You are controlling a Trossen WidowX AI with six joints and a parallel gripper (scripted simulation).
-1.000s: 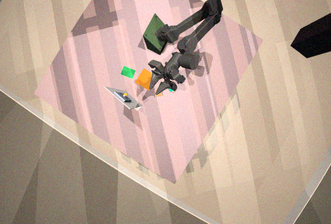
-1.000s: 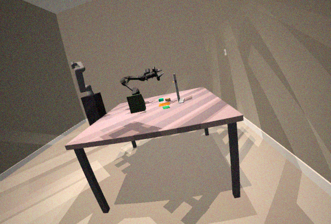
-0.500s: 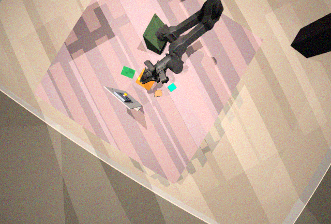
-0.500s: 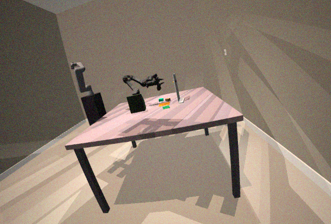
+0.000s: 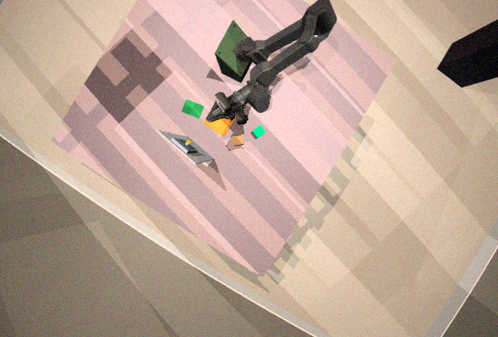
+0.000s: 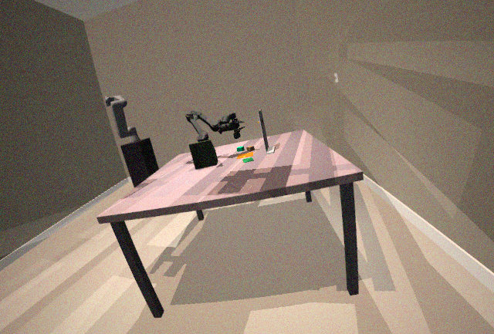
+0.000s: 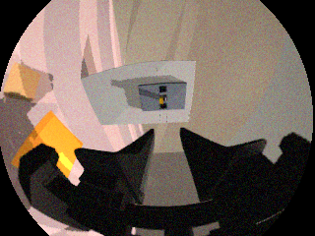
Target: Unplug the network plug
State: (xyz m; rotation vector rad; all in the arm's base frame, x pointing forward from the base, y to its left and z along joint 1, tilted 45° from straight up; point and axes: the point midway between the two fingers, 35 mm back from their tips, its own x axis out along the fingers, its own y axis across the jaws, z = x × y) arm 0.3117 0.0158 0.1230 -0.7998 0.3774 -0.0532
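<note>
— Where's the plug (image 7: pixel 159 97)?
— Seated in its socket on the upright panel (image 7: pixel 106 94), ahead of the claw (image 7: pixel 165 141) and well apart from it.
— And the claw?
— Fingers partly apart, holding nothing, touching nothing, hovering over the orange square (image 5: pixel 219 125).

The panel (image 7: pixel 141 94) stood at center, slightly toward 11 o'clock, with a yellow-orange plug (image 7: pixel 159 97) in its socket. The end effector (image 7: pixel 165 147) pointed at it from 6 o'clock, fingers apart with nothing between. An orange block (image 7: pixel 54 140) lay at 9 o'clock on the surface (image 7: pixel 98 39).
</note>
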